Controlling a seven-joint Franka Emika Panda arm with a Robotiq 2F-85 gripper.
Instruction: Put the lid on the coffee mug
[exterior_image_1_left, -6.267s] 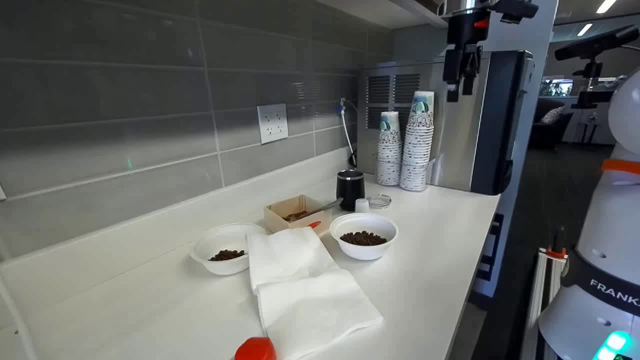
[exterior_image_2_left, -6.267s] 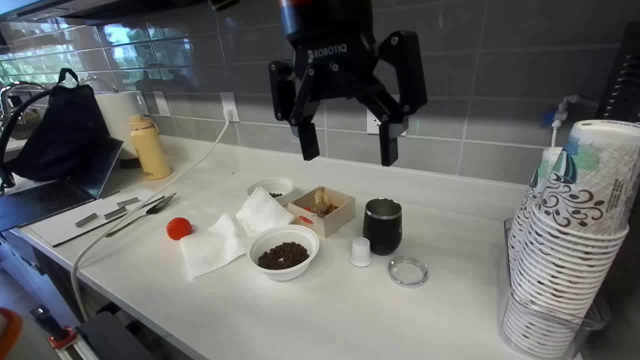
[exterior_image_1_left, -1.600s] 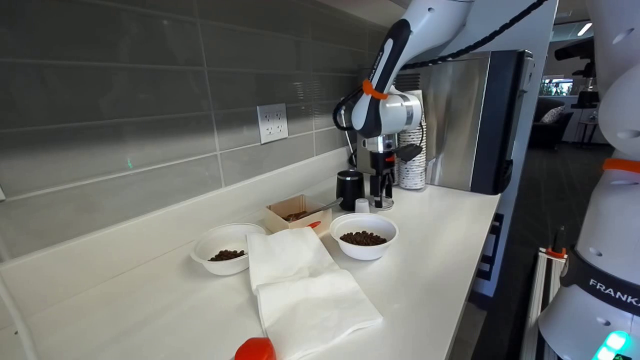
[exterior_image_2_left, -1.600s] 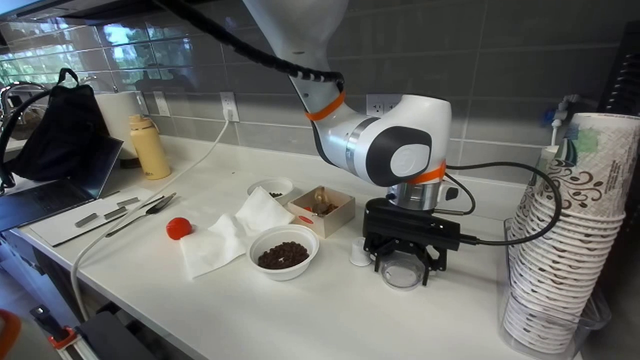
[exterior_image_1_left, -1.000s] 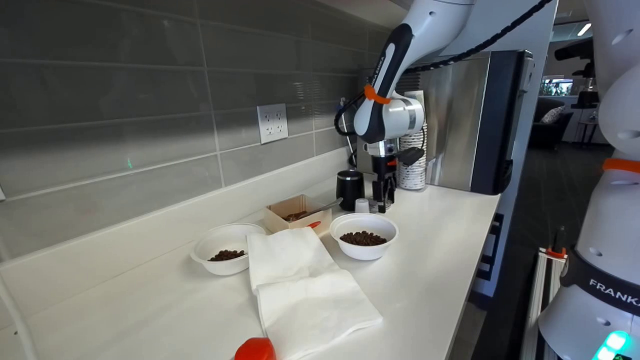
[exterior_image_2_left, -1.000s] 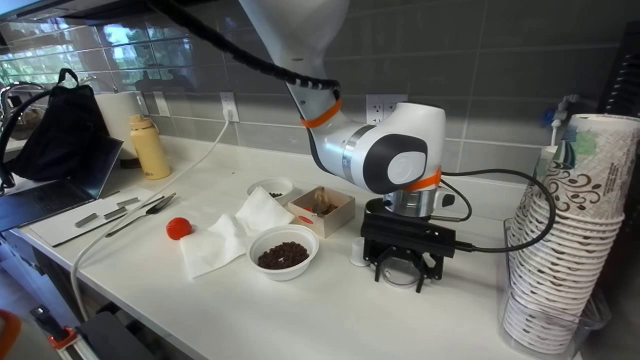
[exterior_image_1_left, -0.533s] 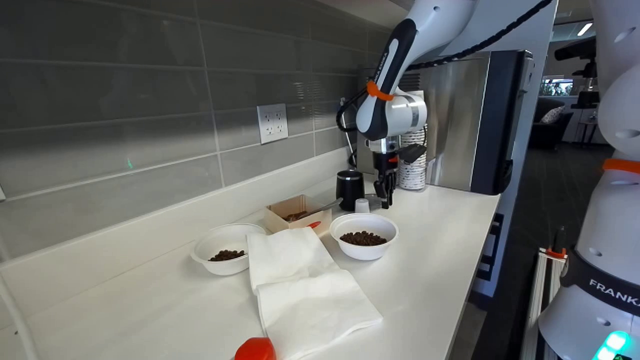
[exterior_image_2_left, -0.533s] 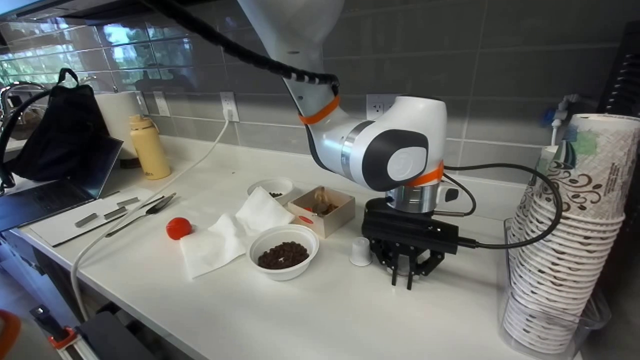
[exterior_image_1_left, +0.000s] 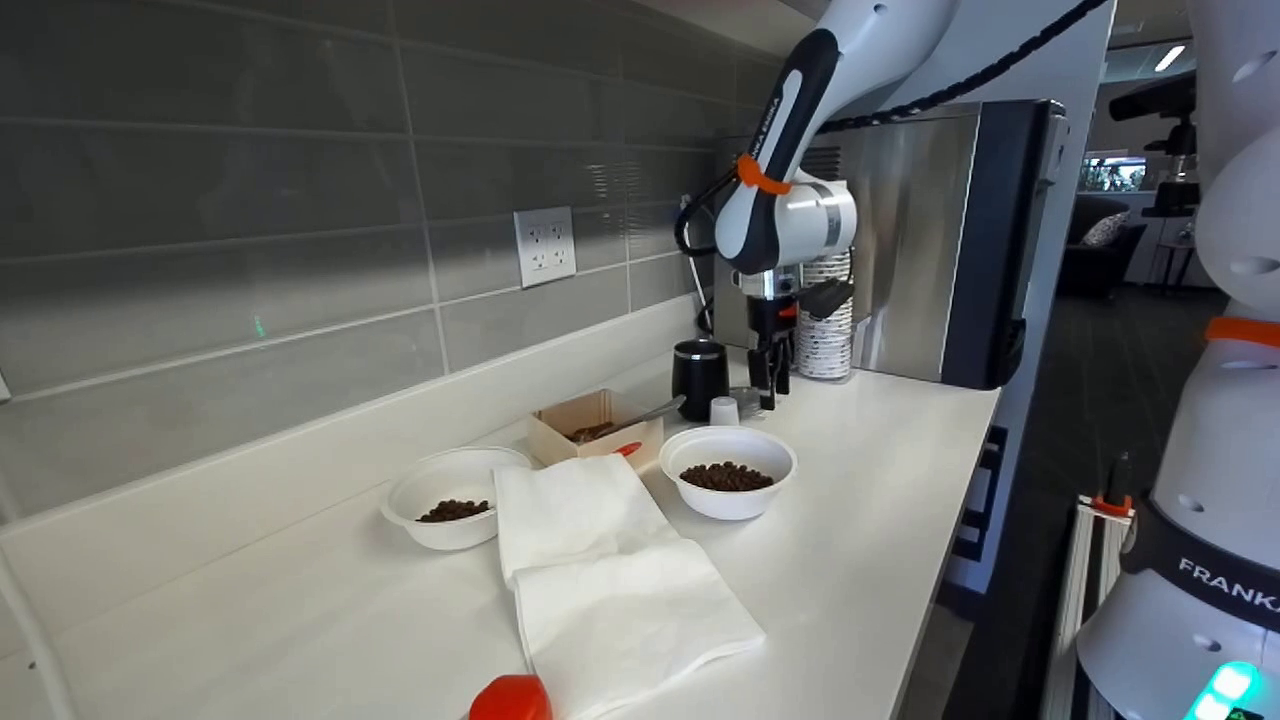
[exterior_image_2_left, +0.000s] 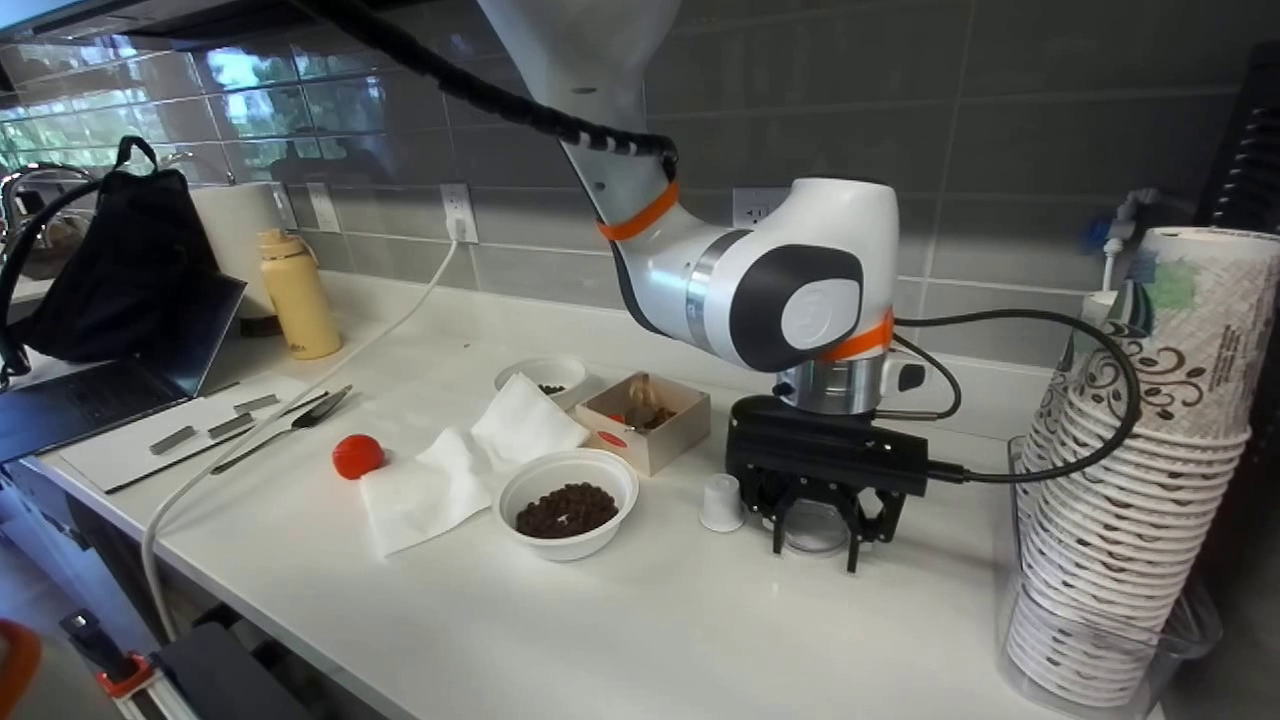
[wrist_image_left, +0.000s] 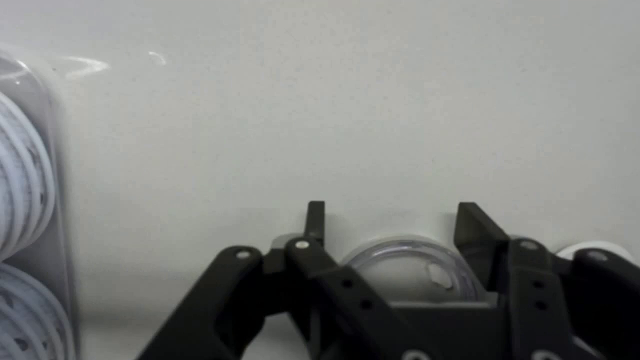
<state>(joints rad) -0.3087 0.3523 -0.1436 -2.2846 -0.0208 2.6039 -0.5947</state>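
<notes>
The coffee mug (exterior_image_1_left: 700, 382) is a small black cylinder standing upright and uncovered; in an exterior view it is almost wholly hidden behind my gripper. The clear round lid (exterior_image_2_left: 815, 527) lies on the counter beside the mug; in an exterior view a part of the lid (exterior_image_1_left: 743, 402) shows behind the fingers. My gripper (exterior_image_2_left: 815, 560) points down at the lid with its fingers apart. In the wrist view the gripper (wrist_image_left: 391, 205) is open, with the lid (wrist_image_left: 410, 245) between and behind the fingertips. Nothing is held.
A small white capsule (exterior_image_2_left: 721, 503) stands close beside the gripper. A white bowl (exterior_image_2_left: 612, 520) of dark beans and a wooden box (exterior_image_2_left: 655, 447) with a spoon are nearby. Tall paper cup stacks (exterior_image_2_left: 1130, 540) stand in a clear holder. The tiled wall (exterior_image_1_left: 560, 330) runs behind.
My gripper has come down from high above to the lid. Half a second ago its fingers were nearly together; now they are apart again. The lid appears shifted slightly towards the mug.
</notes>
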